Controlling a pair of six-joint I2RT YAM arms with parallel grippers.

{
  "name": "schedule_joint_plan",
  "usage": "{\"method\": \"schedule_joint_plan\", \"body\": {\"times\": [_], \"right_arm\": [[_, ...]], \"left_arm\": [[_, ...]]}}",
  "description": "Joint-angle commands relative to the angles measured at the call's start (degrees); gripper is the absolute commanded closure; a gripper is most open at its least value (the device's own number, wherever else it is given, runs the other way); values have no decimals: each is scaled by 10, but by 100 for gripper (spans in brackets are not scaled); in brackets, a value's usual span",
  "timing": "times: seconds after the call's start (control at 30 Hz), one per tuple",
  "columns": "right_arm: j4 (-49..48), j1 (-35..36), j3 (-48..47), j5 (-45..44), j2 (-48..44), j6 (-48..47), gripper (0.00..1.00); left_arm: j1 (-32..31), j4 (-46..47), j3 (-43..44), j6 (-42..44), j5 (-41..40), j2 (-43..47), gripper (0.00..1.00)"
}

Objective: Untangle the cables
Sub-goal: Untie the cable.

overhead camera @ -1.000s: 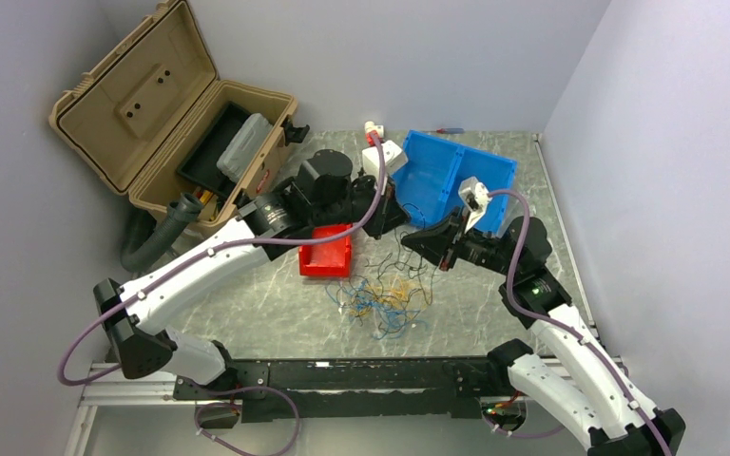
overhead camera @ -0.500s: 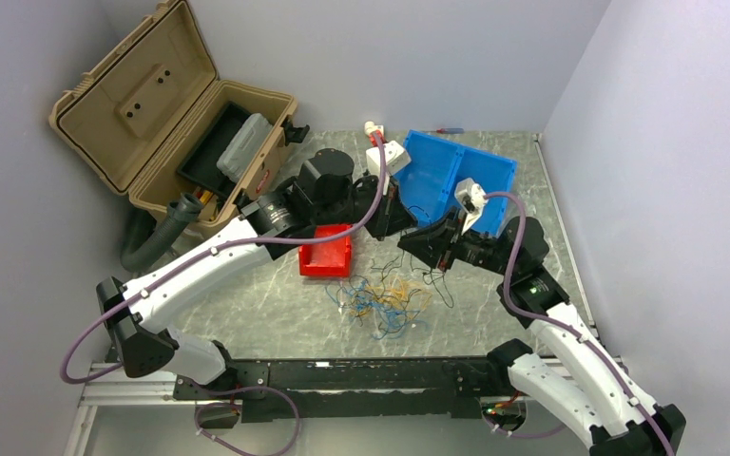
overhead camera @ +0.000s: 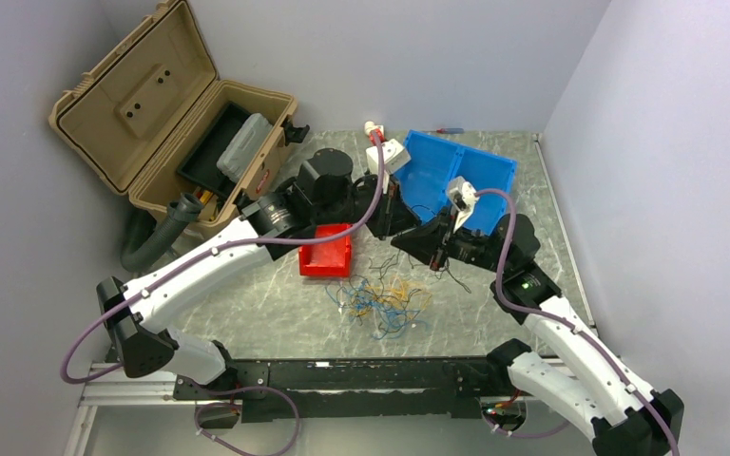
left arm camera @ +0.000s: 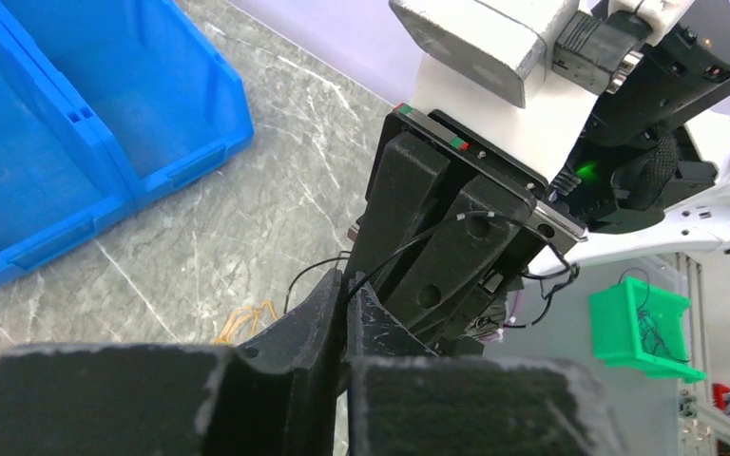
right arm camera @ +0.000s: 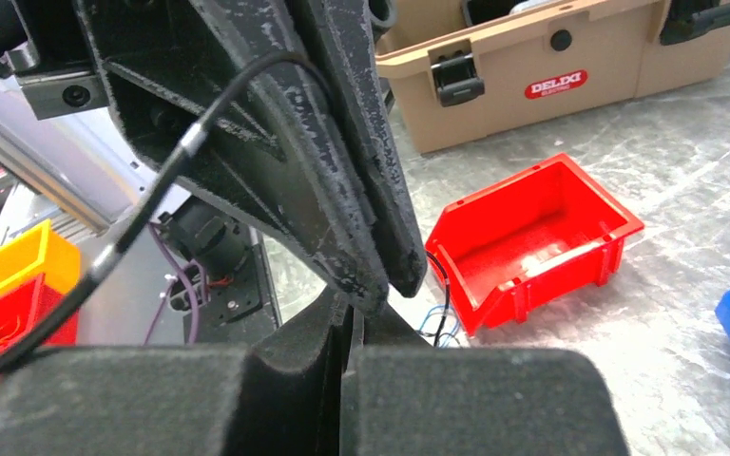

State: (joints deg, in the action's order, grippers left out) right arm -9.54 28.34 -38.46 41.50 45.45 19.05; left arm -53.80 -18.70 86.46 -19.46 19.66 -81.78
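Cables (overhead camera: pixel 380 302), thin yellow, blue, black, tangled; one black strand (left arm camera: pixel 409 245) is pinched by left claw (left arm camera: pixel 344 302), likely for drawing free; right claw (right arm camera: pixel 347 328) is pressed together opposite.

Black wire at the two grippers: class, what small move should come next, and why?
Probably draw the left gripper and right gripper slowly apart. Both are shut, tip to tip. The black wire runs from the left pinch across the right one, and the tangle lies close by on the table. Separating should draw that strand out.
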Motion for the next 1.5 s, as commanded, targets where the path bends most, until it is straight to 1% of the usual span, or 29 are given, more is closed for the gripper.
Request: {"method": "schedule_joint_plan", "body": {"times": [0.0, 0.03, 0.07, 0.17, 0.27, 0.3, 0.4, 0.5, 0.6, 0.73, 0.93, 1.2, 1.27, 1.37, 1.43, 1.47], "right_arm": [[-35, 3, 4, -39, -22, 4, 100], [-30, 2, 6, -50, -28, 3, 100], [-23, 2, 8, -68, -34, 3, 100], [2, 2, 11, -124, -57, 4, 100], [22, 2, 12, -192, -86, 15, 100], [30, 2, 8, -217, -94, 20, 100], [52, 3, -9, -259, -106, 29, 100], [68, 2, -37, -264, -102, 41, 100], [84, 2, -68, -269, -90, 55, 100], [101, 3, -98, -276, -76, 72, 100], [124, 2, -127, -283, -60, 89, 100], [115, 2, -132, -284, -57, 112, 100], [115, 2, -137, -284, -56, 115, 100], [113, 3, -143, -291, -58, 120, 100], [112, 2, -146, -298, -62, 124, 100], [111, 2, -148, -302, -64, 126, 100]], "left_arm": [[2, 42, -21, -15, -3, 31, 82], [2, 47, -31, -17, -10, 38, 72], [3, 52, -45, -20, -16, 50, 55], [8, 57, -75, -27, -35, 79, 21], [19, 55, -108, -27, -51, 108, 5], [24, 54, -123, -26, -57, 118, 1], [34, 60, -172, -24, -68, 149, 0], [39, 86, -228, -14, -66, 173, 0], [39, 136, -287, 3, -55, 187, 1], [37, 182, -346, 9, -42, 183, 1], [20, 260, -374, -7, -37, 130, 5], [-25, 348, -352, 1, -63, 36, 8], [-29, 375, -347, -5, -72, 12, 10], [-30, 416, -346, -18, -90, -27, 17], [-30, 455, -353, -26, -87, -46, 25], [-30, 478, -364, -32, -87, -54, 31]]}}
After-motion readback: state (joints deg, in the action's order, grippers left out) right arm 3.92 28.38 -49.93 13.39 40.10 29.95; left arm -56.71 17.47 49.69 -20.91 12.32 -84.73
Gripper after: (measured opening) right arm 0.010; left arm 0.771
